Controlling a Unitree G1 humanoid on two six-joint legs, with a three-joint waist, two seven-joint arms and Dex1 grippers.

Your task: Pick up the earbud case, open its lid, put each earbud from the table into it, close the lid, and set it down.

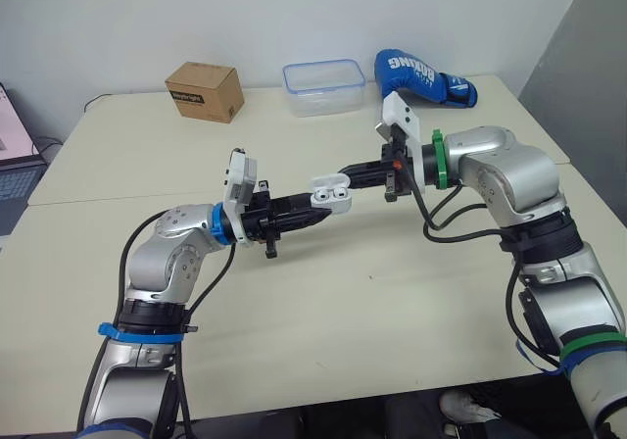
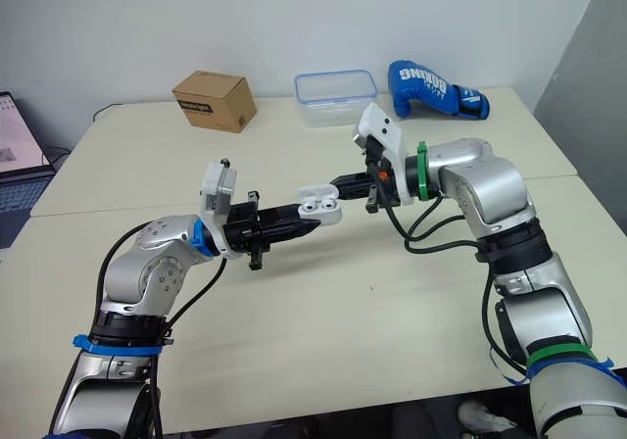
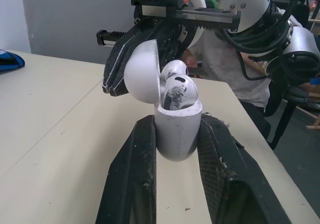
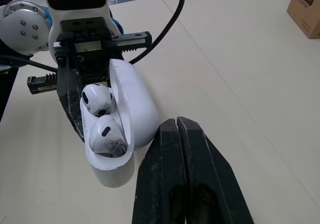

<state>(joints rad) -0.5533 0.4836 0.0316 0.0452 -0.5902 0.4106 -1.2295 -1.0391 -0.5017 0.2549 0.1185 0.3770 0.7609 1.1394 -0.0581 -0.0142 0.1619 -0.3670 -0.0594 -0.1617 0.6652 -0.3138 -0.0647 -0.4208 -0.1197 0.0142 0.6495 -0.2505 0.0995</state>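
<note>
Left gripper [image 1: 321, 210]: both fingers clamp the lower body of the earbud case [image 1: 331, 195], which hangs in the air over the middle of the table [image 1: 392, 312], clear of the tabletop, with its opening facing up. The case lid [image 4: 134, 96] stands wide open, and two earbuds [image 4: 107, 136] sit side by side in their sockets. Right gripper [image 4: 176, 125], also above the table's middle: fingers pressed together with nothing between them, tips at the lid's outer shell; I cannot tell whether they touch it.
</note>
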